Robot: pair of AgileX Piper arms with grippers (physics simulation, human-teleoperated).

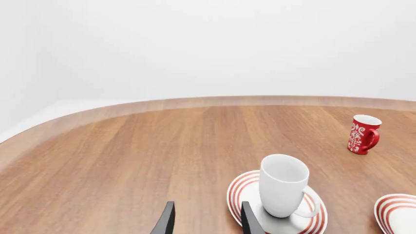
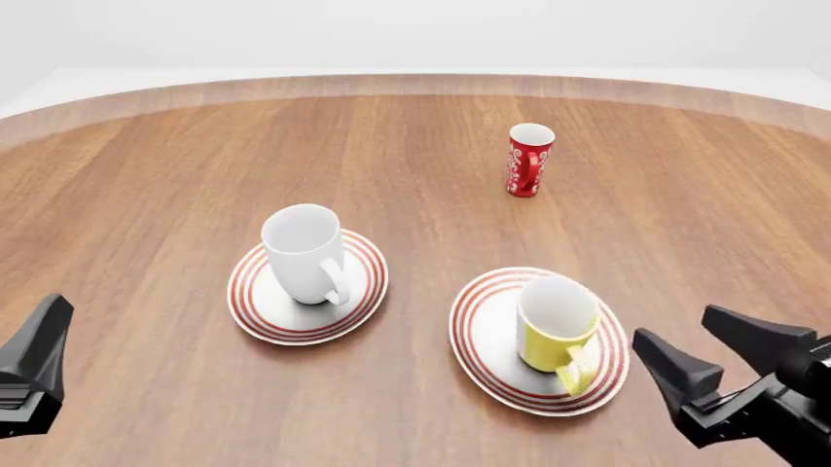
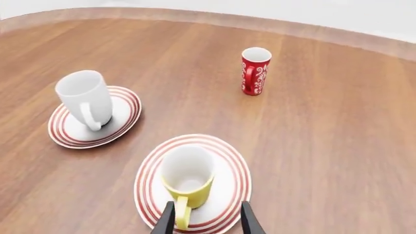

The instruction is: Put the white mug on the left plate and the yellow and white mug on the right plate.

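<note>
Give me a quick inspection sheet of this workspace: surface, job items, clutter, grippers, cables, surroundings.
Surface: wooden table with a rounded far edge, no spills seen.
Job's things: white mug upright on the left plate; yellow and white mug upright on the right plate, handle toward the arms.
Clutter: one red cup with white pattern, upright, far side, apart from both plates.
Grippers: left gripper open, empty; right gripper open, empty, fingers either side of the yellow handle in its wrist view.
Cables: nothing seen.
Surroundings: plain white background.
</note>
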